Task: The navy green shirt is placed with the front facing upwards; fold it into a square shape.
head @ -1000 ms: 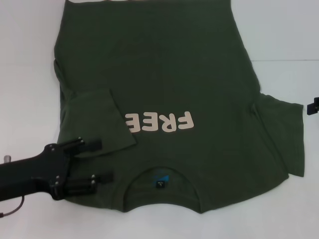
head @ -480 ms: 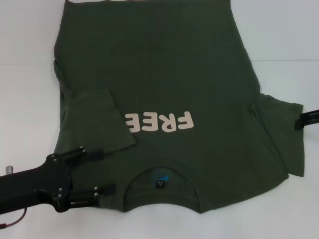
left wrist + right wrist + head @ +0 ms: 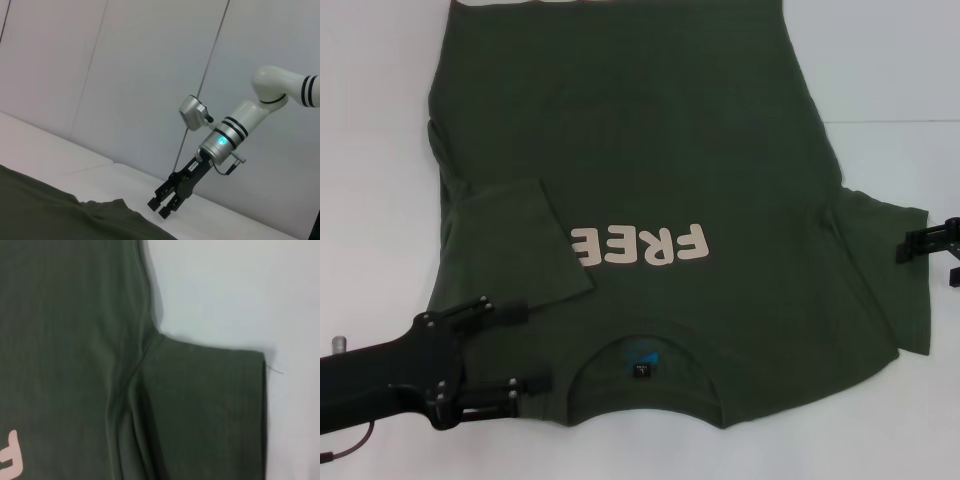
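The navy green shirt lies flat on the white table, front up, its cream "FREE" print upside down to me and its collar with the blue label nearest me. Its left sleeve is folded in over the body. The right sleeve lies spread out; it also shows in the right wrist view. My left gripper is open over the shirt's near left shoulder. My right gripper is open at the outer edge of the right sleeve; it also shows in the left wrist view, just above the table.
The white table reaches out on both sides of the shirt, with a seam line at the right. The shirt's hem runs out of the head view at the far edge. A pale wall stands behind the table in the left wrist view.
My right gripper has come in from the right edge toward the right sleeve. My left gripper has drawn back slightly toward me. The shirt has not moved.
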`<state>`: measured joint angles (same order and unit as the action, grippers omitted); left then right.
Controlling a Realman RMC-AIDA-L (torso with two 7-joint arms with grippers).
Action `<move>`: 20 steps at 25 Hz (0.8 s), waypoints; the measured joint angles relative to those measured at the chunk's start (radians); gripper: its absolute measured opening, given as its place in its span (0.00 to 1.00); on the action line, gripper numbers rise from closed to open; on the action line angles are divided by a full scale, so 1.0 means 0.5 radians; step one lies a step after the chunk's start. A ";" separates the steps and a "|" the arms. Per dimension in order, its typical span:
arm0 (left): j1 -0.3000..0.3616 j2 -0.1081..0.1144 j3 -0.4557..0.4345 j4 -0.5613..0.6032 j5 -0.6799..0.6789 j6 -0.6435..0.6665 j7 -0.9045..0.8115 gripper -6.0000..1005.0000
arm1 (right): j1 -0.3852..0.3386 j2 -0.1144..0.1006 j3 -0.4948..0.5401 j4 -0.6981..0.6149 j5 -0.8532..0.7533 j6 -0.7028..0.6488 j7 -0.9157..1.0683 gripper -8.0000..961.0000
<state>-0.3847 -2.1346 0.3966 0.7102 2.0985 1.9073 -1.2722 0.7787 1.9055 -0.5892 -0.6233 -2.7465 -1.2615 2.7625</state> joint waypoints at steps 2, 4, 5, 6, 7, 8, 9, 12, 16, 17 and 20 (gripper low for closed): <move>0.001 0.000 0.000 0.000 0.000 0.000 0.000 0.92 | 0.002 0.013 0.000 0.001 0.000 0.018 -0.003 0.96; 0.003 -0.002 -0.001 0.000 0.000 0.000 0.001 0.92 | 0.004 0.023 0.000 0.006 0.000 0.043 -0.005 0.96; 0.003 -0.003 -0.001 0.000 0.000 0.000 0.001 0.92 | 0.005 0.027 0.000 0.014 0.000 0.053 -0.007 0.96; 0.003 -0.004 -0.001 0.000 0.000 0.001 0.001 0.92 | 0.005 0.030 0.001 0.023 0.000 0.060 -0.008 0.96; 0.003 -0.004 -0.001 0.000 0.000 0.001 0.001 0.92 | 0.007 0.031 0.000 0.033 0.000 0.063 -0.011 0.96; 0.003 -0.004 -0.002 0.000 0.000 0.001 0.001 0.92 | 0.008 0.031 -0.001 0.042 -0.001 0.067 -0.013 0.96; 0.003 -0.004 -0.002 0.000 0.000 0.001 0.001 0.92 | 0.009 0.033 -0.003 0.048 -0.001 0.073 -0.015 0.96; 0.002 -0.004 -0.002 0.000 -0.001 0.002 0.001 0.92 | 0.010 0.036 -0.007 0.053 -0.009 0.079 -0.016 0.96; 0.000 -0.004 -0.002 -0.003 -0.002 0.002 0.001 0.92 | 0.008 0.036 -0.009 0.055 -0.013 0.080 -0.017 0.96; 0.000 -0.006 -0.002 -0.004 -0.002 0.002 0.001 0.92 | 0.007 0.036 -0.010 0.055 -0.014 0.081 -0.017 0.96; -0.001 -0.008 -0.002 -0.006 -0.002 0.002 0.001 0.92 | 0.003 0.038 -0.018 0.057 -0.014 0.083 -0.018 0.96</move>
<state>-0.3851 -2.1385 0.3957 0.7073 2.0976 1.9083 -1.2715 0.7803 1.9245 -0.5984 -0.5947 -2.7535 -1.2199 2.7533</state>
